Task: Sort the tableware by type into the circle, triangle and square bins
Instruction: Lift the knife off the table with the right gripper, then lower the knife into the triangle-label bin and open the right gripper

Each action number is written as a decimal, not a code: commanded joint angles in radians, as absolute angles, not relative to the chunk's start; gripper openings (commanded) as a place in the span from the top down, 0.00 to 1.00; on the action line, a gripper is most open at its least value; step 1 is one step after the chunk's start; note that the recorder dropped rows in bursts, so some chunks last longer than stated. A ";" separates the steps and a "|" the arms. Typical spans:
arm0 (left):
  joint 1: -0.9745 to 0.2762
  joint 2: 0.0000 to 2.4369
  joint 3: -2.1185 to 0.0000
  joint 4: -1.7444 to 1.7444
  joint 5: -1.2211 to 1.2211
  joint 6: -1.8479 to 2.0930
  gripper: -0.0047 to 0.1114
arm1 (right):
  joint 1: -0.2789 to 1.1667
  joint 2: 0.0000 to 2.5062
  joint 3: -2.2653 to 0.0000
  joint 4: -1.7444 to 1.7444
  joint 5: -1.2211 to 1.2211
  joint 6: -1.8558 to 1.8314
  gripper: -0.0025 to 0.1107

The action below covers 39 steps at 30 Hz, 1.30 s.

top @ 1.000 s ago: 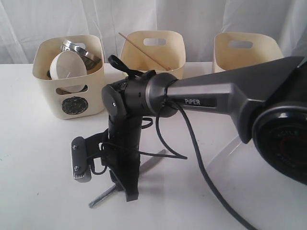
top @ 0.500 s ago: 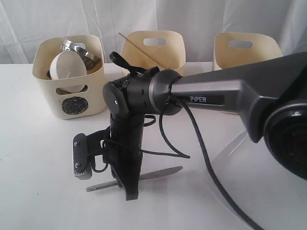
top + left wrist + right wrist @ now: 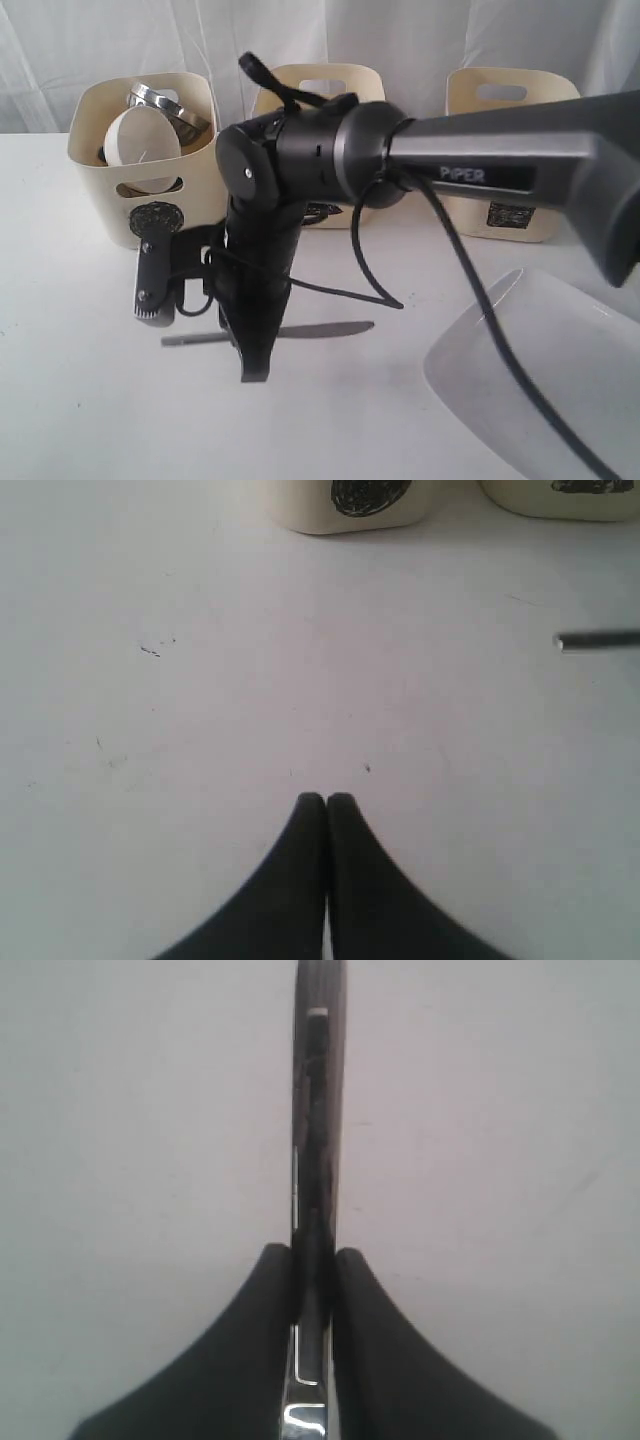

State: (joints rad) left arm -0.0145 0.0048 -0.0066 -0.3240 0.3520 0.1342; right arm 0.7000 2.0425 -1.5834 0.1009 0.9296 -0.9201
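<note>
A steel knife (image 3: 330, 329) hangs level just above the white table, and my right gripper (image 3: 255, 370) is shut on it near its middle, reaching across to the left of centre. In the right wrist view the knife (image 3: 318, 1110) runs straight out between the closed fingers of the right gripper (image 3: 313, 1252). My left gripper (image 3: 326, 798) is shut with nothing in it, hovering over bare table; the knife's handle end (image 3: 598, 640) shows to one side. A white bowl (image 3: 140, 140) and steel ware (image 3: 165, 100) fill the circle bin (image 3: 150, 215). A large white plate (image 3: 540, 370) lies front right.
The three cream bins stand in a row at the back: the circle bin on the left, a middle bin (image 3: 320, 85) mostly hidden behind the right arm, and a right bin (image 3: 505, 105) with a dark mark on its front. The right arm's cable hangs over the table's middle.
The right gripper has risen and shifted left with the knife. The knife has swung from slanted on the table to level. The left gripper has stayed shut.
</note>
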 commanded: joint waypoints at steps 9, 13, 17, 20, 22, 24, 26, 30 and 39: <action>-0.012 0.000 0.000 -0.330 0.382 0.133 0.96 | 0.565 1.886 -1.581 -0.058 0.486 -0.438 0.98; -0.012 0.000 0.000 -0.330 0.382 0.133 0.96 | 0.504 1.886 -1.581 0.008 0.394 -0.334 0.98; -0.012 0.000 0.000 -0.330 0.382 0.133 0.96 | 0.462 1.885 -1.581 0.133 0.272 -0.332 0.98; -0.012 0.000 0.000 -0.330 0.382 0.133 0.96 | 0.433 1.885 -1.581 0.208 0.139 -0.332 0.98; -0.012 0.000 0.000 -0.330 0.382 0.133 0.96 | 0.418 1.887 -1.581 0.243 0.059 -0.332 0.98; -0.012 0.000 0.000 -0.330 0.382 0.133 0.96 | 0.403 1.889 -1.581 0.266 0.000 -0.330 0.98; -0.012 0.000 0.000 -0.330 0.382 0.133 0.96 | 0.388 1.889 -1.581 0.284 -0.042 -0.327 0.98; -0.012 0.000 0.000 -0.330 0.382 0.133 0.96 | 0.375 1.894 -1.581 0.284 -0.114 -0.324 0.98; -0.012 0.000 0.000 -0.330 0.382 0.133 0.96 | 0.353 2.008 -1.581 0.284 -0.319 -0.311 0.98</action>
